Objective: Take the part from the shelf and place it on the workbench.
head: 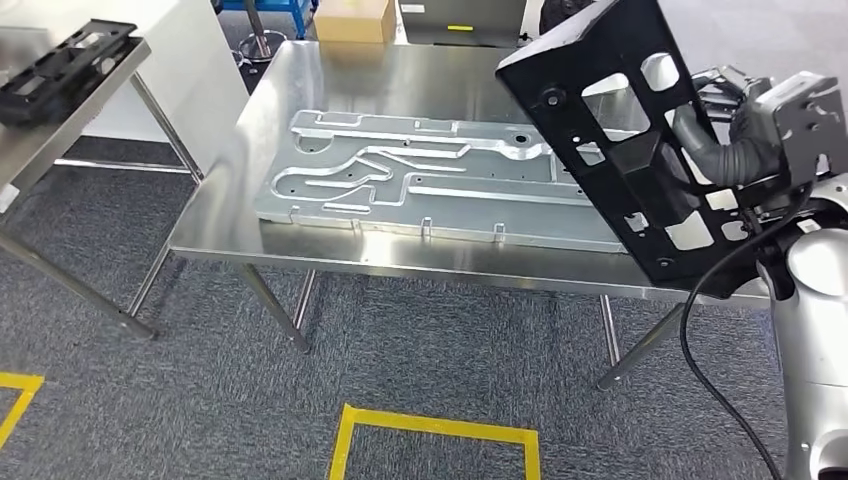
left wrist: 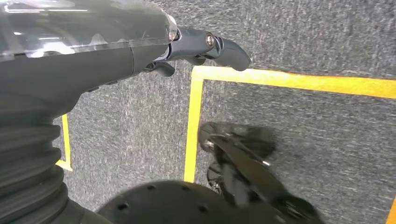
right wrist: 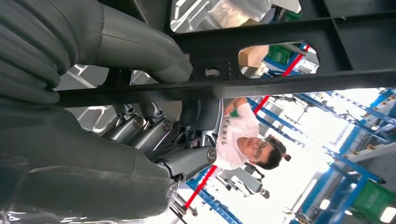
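- On the far left, a second black frame (head: pixel 62 62) lies flat on a steel shelf (head: pixel 100 95), well apart from the action.
- The left hand (left wrist: pixel 205 49) hangs beside the body over grey carpet and yellow floor tape (left wrist: pixel 193 121); its fingers are loosely apart and grasp nothing.
- At centre stands the workbench (head: pixel 330 90), its steel top already carrying a long machined metal plate (head: pixel 420 175) lying flat.
- On the right, the right hand (head: pixel 730 140) grips the part (head: pixel 620 130), a flat black frame with cut-outs, thumb on one face and fingers (right wrist: pixel 140 128) wrapped round a bar.
- The part hangs tilted above the bench's right end, not yet resting on it; its long axis runs from the bench's far side down to the near right edge.
- The carry looks all but finished and the set-down is still to come. The next move likely calls for laying the frame flat and lowering it beside or onto the plate before the fingers let go.
- Past the frame's edge a person (right wrist: pixel 243 140) stands in the workshop beyond.
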Motion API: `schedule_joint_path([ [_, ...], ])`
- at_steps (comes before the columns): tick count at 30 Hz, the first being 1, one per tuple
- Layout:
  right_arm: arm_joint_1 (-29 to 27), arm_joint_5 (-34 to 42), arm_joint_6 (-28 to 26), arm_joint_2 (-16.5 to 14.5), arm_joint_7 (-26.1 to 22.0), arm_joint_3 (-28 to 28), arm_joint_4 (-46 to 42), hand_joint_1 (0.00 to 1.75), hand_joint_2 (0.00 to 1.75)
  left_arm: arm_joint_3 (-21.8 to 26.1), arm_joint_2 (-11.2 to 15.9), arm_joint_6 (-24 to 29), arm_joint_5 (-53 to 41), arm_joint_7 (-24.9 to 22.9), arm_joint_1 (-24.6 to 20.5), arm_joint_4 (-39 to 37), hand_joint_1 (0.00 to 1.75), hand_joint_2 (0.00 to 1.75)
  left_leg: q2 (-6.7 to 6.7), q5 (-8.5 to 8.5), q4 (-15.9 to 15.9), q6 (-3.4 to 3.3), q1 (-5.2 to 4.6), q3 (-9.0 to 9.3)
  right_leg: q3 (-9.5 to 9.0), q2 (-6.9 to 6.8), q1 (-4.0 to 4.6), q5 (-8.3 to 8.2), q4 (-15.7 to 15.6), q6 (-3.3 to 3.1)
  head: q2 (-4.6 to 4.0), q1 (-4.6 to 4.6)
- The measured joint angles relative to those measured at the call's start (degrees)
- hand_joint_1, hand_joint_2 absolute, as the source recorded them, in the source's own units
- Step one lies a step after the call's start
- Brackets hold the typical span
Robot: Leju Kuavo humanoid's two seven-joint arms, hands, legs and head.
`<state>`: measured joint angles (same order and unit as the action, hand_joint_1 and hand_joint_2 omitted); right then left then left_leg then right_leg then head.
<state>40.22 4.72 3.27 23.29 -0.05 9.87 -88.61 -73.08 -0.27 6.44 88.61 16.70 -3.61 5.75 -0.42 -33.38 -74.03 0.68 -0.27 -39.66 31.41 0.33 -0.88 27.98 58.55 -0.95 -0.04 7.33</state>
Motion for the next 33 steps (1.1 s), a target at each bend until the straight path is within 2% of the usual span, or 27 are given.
schedule_joint_path([
  [1, -0.49, -0.13, 0.0, 0.01, 0.01, -0.04, -0.15, 1.75, 1.75, -0.01, 0.01, -0.09, -0.01, 0.0, 0.08, 0.0, 0.0, 1.75, 0.06, 0.39, 0.48, -0.15, -0.01, -1.04, -0.92, 0.03, 0.08, 0.75, 0.0, 0.0, 0.0, 0.0],
  [2, -0.85, -0.34, 0.02, 0.01, 0.01, -0.1, -0.37, 1.75, 1.75, -0.02, 0.01, -0.19, -0.01, 0.01, 0.13, 0.0, 0.0, 1.75, 0.06, 2.07, 3.06, -0.43, -0.09, -1.04, -1.93, 0.05, 0.19, 1.52, -0.01, 0.04, 0.0, -0.01],
  [4, -1.32, -0.71, 0.04, 0.0, 0.01, -0.28, -0.74, 1.75, 1.75, -0.05, 0.13, -0.37, -0.05, 0.04, 0.19, 0.0, 0.0, 1.75, 0.02, 8.29, 10.33, -1.36, -0.46, 0.04, -3.74, 0.05, 0.36, 3.07, -0.14, 0.22, 0.0, -0.01],
  [5, -1.48, -0.82, 0.07, -0.01, 0.02, -0.37, -0.86, 1.75, 1.75, -0.07, 0.19, -0.43, -0.09, 0.06, 0.21, 0.0, 0.0, 1.75, 0.01, 10.54, 12.96, -1.79, -0.69, 0.56, -4.4, 0.12, 0.42, 3.67, -0.31, 0.42, 0.0, 0.0],
  [6, -1.76, -0.95, 0.09, -0.01, 0.05, -0.49, -0.99, 1.75, 1.75, -0.09, 0.25, -0.49, -0.14, 0.06, 0.22, 0.0, 0.0, 1.75, 0.03, 11.88, 14.38, -2.16, -0.87, 0.93, -5.0, 0.19, 0.38, 4.11, -0.66, 0.71, 0.0, 0.01],
  [9, -2.61, -1.5, 0.19, 0.2, 0.13, -0.98, -1.74, 1.75, 1.75, -0.13, 0.23, -0.66, -0.27, 0.08, 0.1, 0.01, 0.0, 1.75, 0.08, 11.22, 16.04, -2.94, -0.92, 2.87, -5.83, 0.2, 0.27, 3.59, -0.2, 1.69, 0.0, 0.02],
  [10, -2.72, -1.61, 0.21, 0.31, 0.09, -1.19, -2.01, 1.75, 1.75, -0.14, 0.22, -0.69, -0.3, 0.11, 0.05, 0.02, 0.0, 1.75, 0.02, 10.98, 16.8, -3.18, -0.81, 3.91, -5.02, 0.14, 0.24, 2.8, 1.63, 1.9, 0.0, 0.01],
  [12, -2.85, -1.71, 0.2, 0.53, 0.05, -1.72, -2.34, 1.75, 1.75, -0.16, 0.2, -0.75, -0.35, 0.15, -0.14, 0.04, 0.0, 1.75, -0.11, 10.31, 18.0, -3.48, -0.56, 6.04, -0.83, 0.06, 0.08, 2.23, 8.01, 2.25, 0.0, 0.01],
  [13, -3.04, -1.75, 0.21, 0.63, 0.04, -1.93, -2.39, 1.75, 1.75, -0.17, 0.2, -0.75, -0.35, 0.17, -0.21, 0.04, 0.0, 1.75, -0.19, 9.67, 18.31, -3.59, -0.51, 7.0, 2.08, 0.04, 0.02, 3.2, 11.42, 2.51, 0.0, -0.01],
  [14, -3.33, -1.8, 0.24, 0.73, 0.06, -2.1, -2.44, 1.75, 1.75, -0.18, 0.2, -0.77, -0.35, 0.16, -0.24, 0.04, 0.0, 1.75, -0.3, 8.92, 18.43, -3.58, -0.46, 7.94, 4.8, 0.03, -0.1, 5.15, 13.81, 2.81, 0.0, -0.01],
  [15, -3.7, -1.86, 0.29, 0.81, 0.08, -2.22, -2.48, 1.75, 1.75, -0.2, 0.18, -0.79, -0.36, 0.15, -0.19, 0.04, 0.0, 1.75, -0.42, 8.07, 18.48, -3.5, -0.39, 8.97, 6.84, -0.01, -0.29, 7.3, 14.64, 3.13, 0.0, -0.01],
  [16, -4.03, -1.91, 0.34, 0.87, 0.08, -2.32, -2.51, 1.75, 1.75, -0.21, 0.14, -0.81, -0.37, 0.15, -0.13, 0.04, 0.0, 1.75, -0.55, 7.13, 18.49, -3.39, -0.31, 10.12, 8.24, -0.06, -0.47, 8.86, 14.1, 3.47, 0.0, -0.01],
  [17, -4.23, -1.95, 0.38, 0.89, 0.09, -2.45, -2.54, 1.75, 1.75, -0.23, 0.11, -0.84, -0.37, 0.15, -0.08, 0.04, 0.0, 1.75, -0.66, 6.21, 18.48, -3.24, -0.23, 11.3, 8.9, -0.13, -0.64, 8.76, 12.17, 3.76, 0.0, -0.01],
  [18, -4.35, -1.98, 0.42, 0.91, 0.09, -2.58, -2.56, 1.75, 1.75, -0.24, 0.07, -0.85, -0.37, 0.15, -0.05, 0.04, 0.0, 1.75, -0.73, 5.2, 18.46, -3.02, -0.15, 12.54, 9.1, -0.25, -0.8, 6.33, 9.13, 3.98, 0.0, -0.01],
  [19, -4.47, -2.01, 0.44, 0.92, 0.09, -2.68, -2.55, 1.75, 1.75, -0.25, 0.05, -0.85, -0.37, 0.15, -0.05, 0.04, 0.0, 1.75, -0.79, 4.11, 18.27, -2.76, -0.16, 13.69, 9.17, -0.46, -0.91, 1.68, 5.45, 4.08, 0.0, 0.0],
  [20, -4.55, -2.03, 0.47, 0.94, 0.09, -2.78, -2.53, 1.75, 1.75, -0.27, 0.04, -0.85, -0.36, 0.15, -0.04, 0.04, 0.0, 1.75, -0.87, 3.03, 18.1, -2.42, -0.21, 14.52, 9.08, -0.74, -0.91, -2.64, 2.74, 3.81, 0.0, 0.0],
  [21, -4.69, -2.16, 0.51, 0.96, 0.16, -2.89, -2.63, 1.75, 1.75, -0.29, 0.04, -0.85, -0.36, 0.13, -0.08, 0.04, 0.0, 1.75, -0.87, 1.93, 18.0, -2.05, -0.28, 15.26, 8.99, -0.82, -0.76, -6.1, 0.99, 3.38, 0.0, -0.02],
  [22, -4.81, -2.37, 0.53, 1.0, 0.25, -2.99, -2.83, 1.75, 1.75, -0.33, 0.05, -0.85, -0.36, 0.13, -0.17, 0.04, 0.0, 1.75, -0.86, 1.28, 17.73, -1.71, -0.37, 15.79, 8.85, -0.84, -0.65, -7.7, 0.37, 2.79, 0.0, -0.09],
  [23, -4.75, -2.6, 0.54, 1.04, 0.36, -3.14, -3.15, 1.75, 1.75, -0.38, 0.05, -0.85, -0.37, 0.14, -0.28, 0.04, 0.0, 1.75, -0.83, 1.1, 17.35, -1.35, -0.38, 15.96, 8.45, -0.75, -0.53, -7.24, 0.74, 2.1, 0.0, -0.17],
  [24, -4.71, -2.86, 0.54, 1.06, 0.5, -3.28, -3.56, 1.75, 1.75, -0.45, 0.07, -0.85, -0.38, 0.16, -0.44, 0.04, 0.0, 1.75, -0.7, 1.3, 16.29, -1.04, -0.34, 15.9, 7.96, -0.57, -0.51, -6.83, 0.69, 1.58, 0.0, -0.23],
  [25, -4.67, -3.14, 0.52, 1.08, 0.57, -3.43, -3.89, 1.75, 1.75, -0.52, 0.07, -0.87, -0.38, 0.21, -0.59, 0.05, 0.0, 1.75, -0.61, 1.94, 14.22, -0.72, -0.23, 15.11, 7.33, -0.55, -0.57, -6.38, 0.55, 1.1, 0.0, -0.26],
  [27, -4.93, -3.72, 0.51, 1.03, 0.73, -3.66, -4.49, 1.75, 1.75, -0.72, 0.05, -0.9, -0.41, 0.34, -0.8, 0.06, 0.0, 1.75, -0.34, 2.12, 8.17, -0.11, 0.02, 11.62, 6.11, -0.54, -0.57, -5.6, 0.23, 0.4, 0.0, -0.21],
  [28, -5.34, -4.1, 0.52, 0.96, 0.8, -3.8, -4.79, 1.75, 1.75, -0.83, 0.02, -0.92, -0.4, 0.46, -0.85, 0.07, 0.0, 1.75, -0.23, 0.81, 4.79, 0.2, 0.16, 9.09, 5.47, -0.53, -0.55, -5.08, 0.16, 0.22, 0.0, -0.21],
  [30, -6.29, -4.83, 0.53, 0.75, 0.97, -4.2, -5.49, 1.75, 1.75, -1.03, 0.0, -0.91, -0.37, 0.75, -0.81, 0.07, 0.0, 1.75, -0.08, -3.48, 0.79, 0.54, 0.36, 4.65, 4.06, -0.47, -0.54, -3.8, 0.1, 0.14, 0.0, -0.2],
  [31, -6.76, -5.18, 0.53, 0.65, 1.06, -4.41, -5.75, 1.75, 1.75, -1.1, 0.01, -0.91, -0.37, 0.87, -0.75, 0.07, 0.0, 1.75, -0.02, -5.07, 0.47, 0.62, 0.44, 3.08, 3.23, -0.44, -0.54, -3.1, 0.08, 0.17, 0.0, -0.2],
  [32, -7.13, -5.48, 0.54, 0.54, 1.17, -4.6, -5.95, 1.75, 1.75, -1.18, 0.01, -0.91, -0.38, 0.94, -0.71, 0.07, 0.0, 1.75, 0.03, -4.62, 2.13, 0.56, 0.47, 2.45, 2.35, -0.44, -0.55, -2.41, 0.08, 0.25, 0.0, -0.2],
  [33, -7.47, -5.74, 0.55, 0.42, 1.29, -4.72, -6.06, 1.75, 1.75, -1.26, 0.01, -0.91, -0.4, 0.98, -0.67, 0.07, 0.0, 1.75, 0.05, -2.1, 5.08, 0.39, 0.48, 2.34, 1.46, -0.45, -0.55, -1.75, 0.06, 0.37, 0.0, -0.2],
])
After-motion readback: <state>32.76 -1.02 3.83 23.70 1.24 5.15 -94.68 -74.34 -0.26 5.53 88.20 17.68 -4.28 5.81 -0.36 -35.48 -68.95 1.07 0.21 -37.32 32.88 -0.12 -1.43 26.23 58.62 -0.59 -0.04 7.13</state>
